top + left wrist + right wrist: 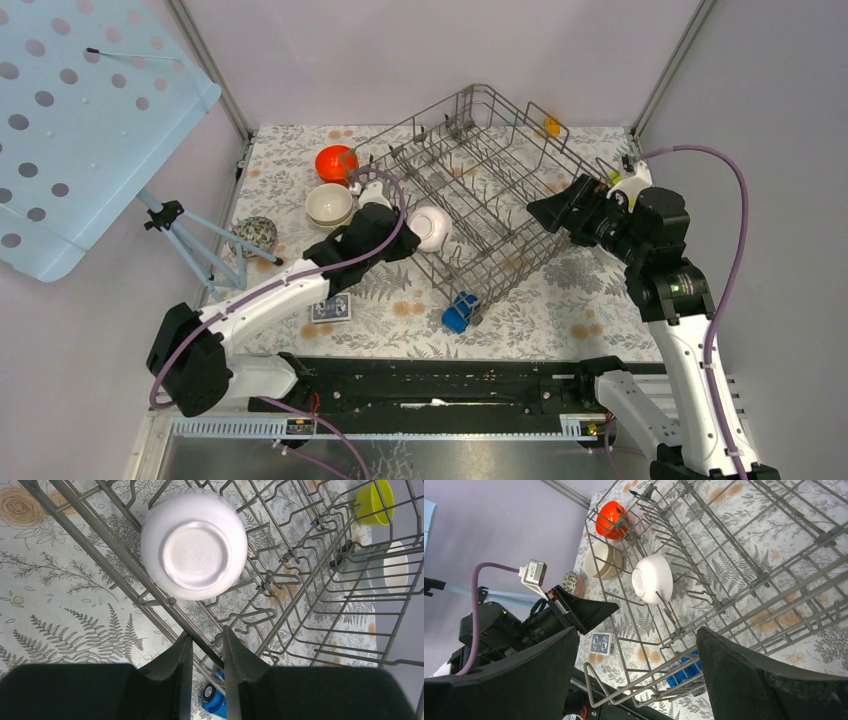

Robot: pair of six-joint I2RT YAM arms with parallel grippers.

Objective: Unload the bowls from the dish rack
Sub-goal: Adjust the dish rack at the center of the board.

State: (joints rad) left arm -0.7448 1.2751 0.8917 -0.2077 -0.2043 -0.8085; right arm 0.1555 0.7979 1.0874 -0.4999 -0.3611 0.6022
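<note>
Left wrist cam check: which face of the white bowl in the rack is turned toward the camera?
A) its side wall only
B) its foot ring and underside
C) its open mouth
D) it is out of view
B: the left wrist view shows the white bowl with its round foot ring and flat underside facing the camera, among the dish rack tines beyond the left gripper.

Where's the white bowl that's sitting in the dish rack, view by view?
Top external: white bowl near centre, at the left edge of the dish rack.
Left wrist: upper centre, its base facing the camera.
Right wrist: near centre, a little above the middle.
Shared landmark: blue toy car at the rack's near corner.
</note>
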